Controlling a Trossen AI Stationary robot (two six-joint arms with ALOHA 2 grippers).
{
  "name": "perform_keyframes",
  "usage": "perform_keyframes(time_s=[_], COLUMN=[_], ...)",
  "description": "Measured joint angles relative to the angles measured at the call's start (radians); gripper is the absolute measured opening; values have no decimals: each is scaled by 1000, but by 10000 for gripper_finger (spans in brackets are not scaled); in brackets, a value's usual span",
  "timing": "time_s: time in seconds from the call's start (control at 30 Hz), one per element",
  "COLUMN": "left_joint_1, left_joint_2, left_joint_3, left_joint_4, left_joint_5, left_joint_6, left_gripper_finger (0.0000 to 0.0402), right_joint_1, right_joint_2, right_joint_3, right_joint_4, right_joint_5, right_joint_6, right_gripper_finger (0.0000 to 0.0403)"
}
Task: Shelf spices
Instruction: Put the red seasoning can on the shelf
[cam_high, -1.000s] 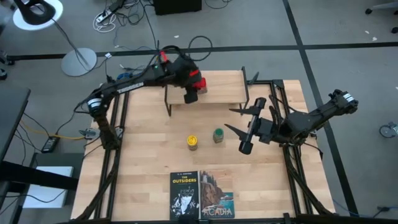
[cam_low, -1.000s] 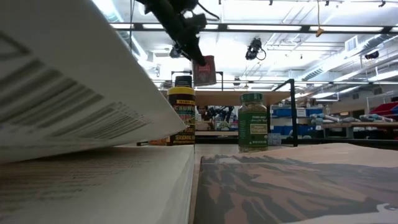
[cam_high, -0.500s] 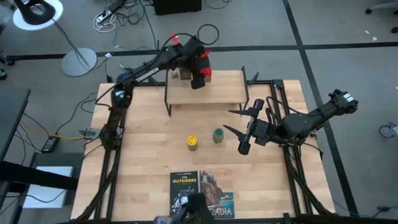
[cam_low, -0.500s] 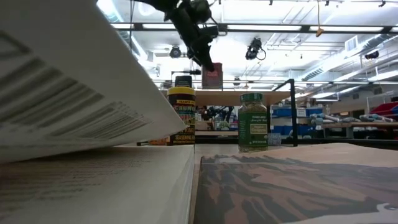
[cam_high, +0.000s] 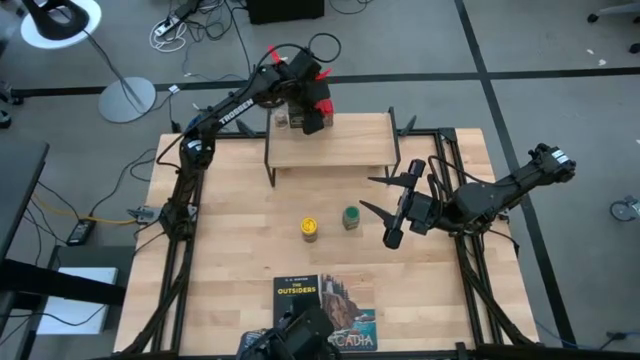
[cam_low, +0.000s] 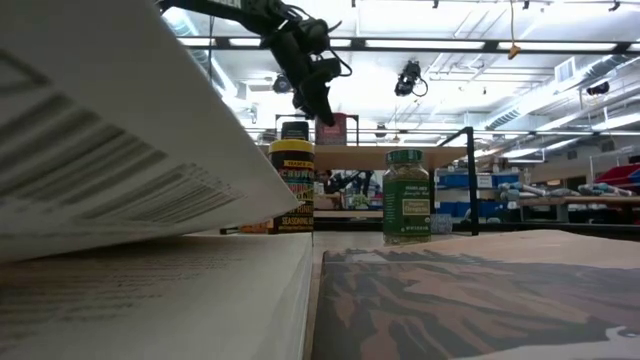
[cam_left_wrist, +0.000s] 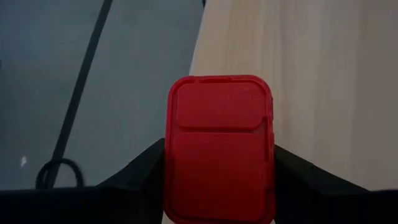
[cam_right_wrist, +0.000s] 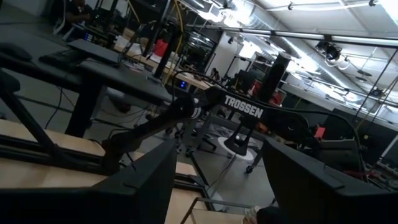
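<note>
since a second ago the left gripper (cam_high: 312, 108) has carried the red tin (cam_left_wrist: 219, 148), clamped between its jaws, to the shelf (cam_high: 350, 150)'s back edge, while the right gripper (cam_high: 385, 196) waits open-jawed right of the shelf.

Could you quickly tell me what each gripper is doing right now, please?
Left gripper: closed on the red tin, over the shelf.
Right gripper: open, holding nothing, above the table.

Two dark arms here, slim black tubes with bulkier joints. The left arm (cam_high: 225, 110) carries white lettering along its link and loose black cable looping beside the shelf (cam_high: 350, 150). The right arm (cam_high: 500, 192) is matte black, its fingers long and tapered.
</note>
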Motion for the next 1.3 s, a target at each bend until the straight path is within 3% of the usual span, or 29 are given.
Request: perform_keyframes(time_s=[0.63,0.87,1.3], left_joint_1=[7,1,-32], left_joint_2=[8,8,8], left_joint_3=[-37,-37,-37], left_joint_4=[26,28,32], left_joint_5=[37,37,36], left_joint_6=[45,40,37], left_gripper_finger=[208,240,247], right_joint_1=[0,0,0], right_joint_2=[0,0,0], right_joint_3=[0,0,0], right_joint_4=[3,-1,-2], right_joint_5=[0,0,0], right_joint_6=[0,-6,-6], right_gripper_finger=[238,236,231])
